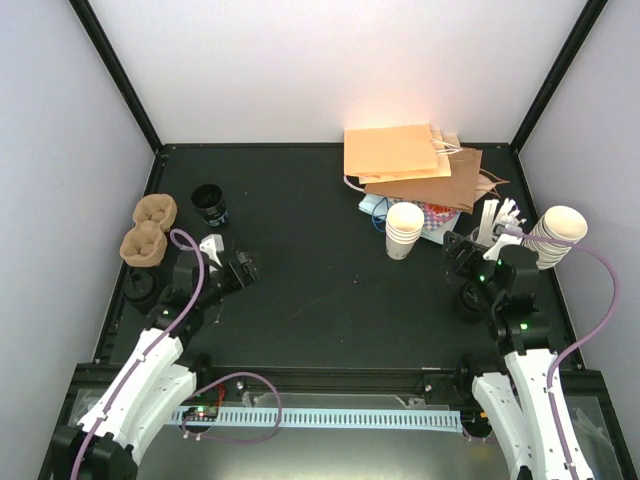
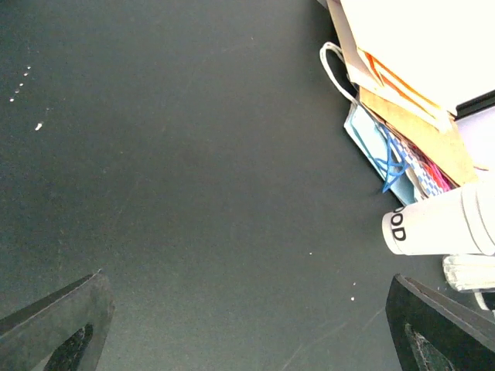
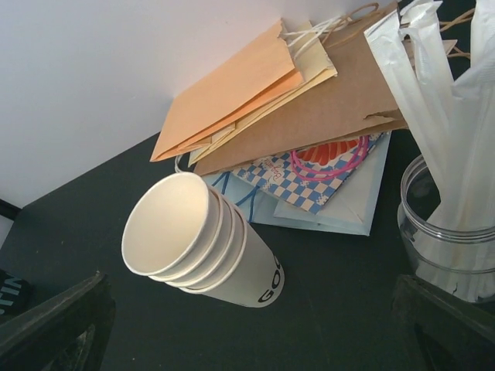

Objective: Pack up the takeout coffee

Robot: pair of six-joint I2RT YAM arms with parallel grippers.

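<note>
At far right corner, paper bags [image 1: 395,150] overlap — lower ones mostly hidden; both jaws wide apart, empty.

Bright, even light on a matte black worktop [image 1: 300,230] — pictures mostly sharp.
Paper bags [image 1: 395,150] at the back glare, washing to white in the left wrist view; shadows are faint — left pincer fingers [image 2: 54,328] and right pincer fingers [image 3: 54,325] look dark, blurred.

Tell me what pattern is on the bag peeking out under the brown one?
The bag has blue and white checks; the right wrist view shows it best.
</note>
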